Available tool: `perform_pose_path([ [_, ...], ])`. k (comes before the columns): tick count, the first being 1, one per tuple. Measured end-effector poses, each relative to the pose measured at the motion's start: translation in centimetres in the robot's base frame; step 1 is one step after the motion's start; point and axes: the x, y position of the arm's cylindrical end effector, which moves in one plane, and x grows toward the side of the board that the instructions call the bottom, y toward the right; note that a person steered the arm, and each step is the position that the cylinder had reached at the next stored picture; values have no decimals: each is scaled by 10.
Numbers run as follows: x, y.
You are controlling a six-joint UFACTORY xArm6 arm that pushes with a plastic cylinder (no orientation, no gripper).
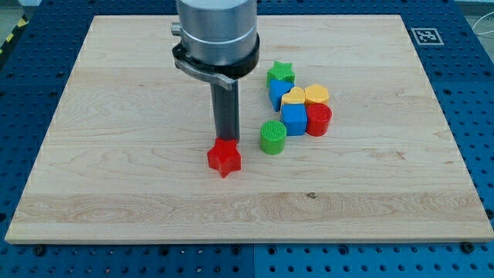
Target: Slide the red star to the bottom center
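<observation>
The red star (224, 158) lies on the wooden board (116, 170), a little left of the board's centre and below its middle. My tip (226, 140) stands right at the star's upper edge, touching or nearly touching it. The dark rod rises from there to the grey arm housing (215, 35) at the view's top.
A cluster of blocks lies to the right of the star: a green cylinder (272, 137), a green star (281, 74), two blue blocks (294, 117), (277, 93), two yellow blocks (293, 96), (316, 95) and a red cylinder (319, 120). A marker tag (424, 35) sits at the board's top right corner.
</observation>
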Motion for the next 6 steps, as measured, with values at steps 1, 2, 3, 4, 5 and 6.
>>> perform_pose_path([
  [1,10,0],
  [2,11,0],
  [3,18,0],
  [4,30,0],
  [5,30,-3],
  [6,5,-28],
])
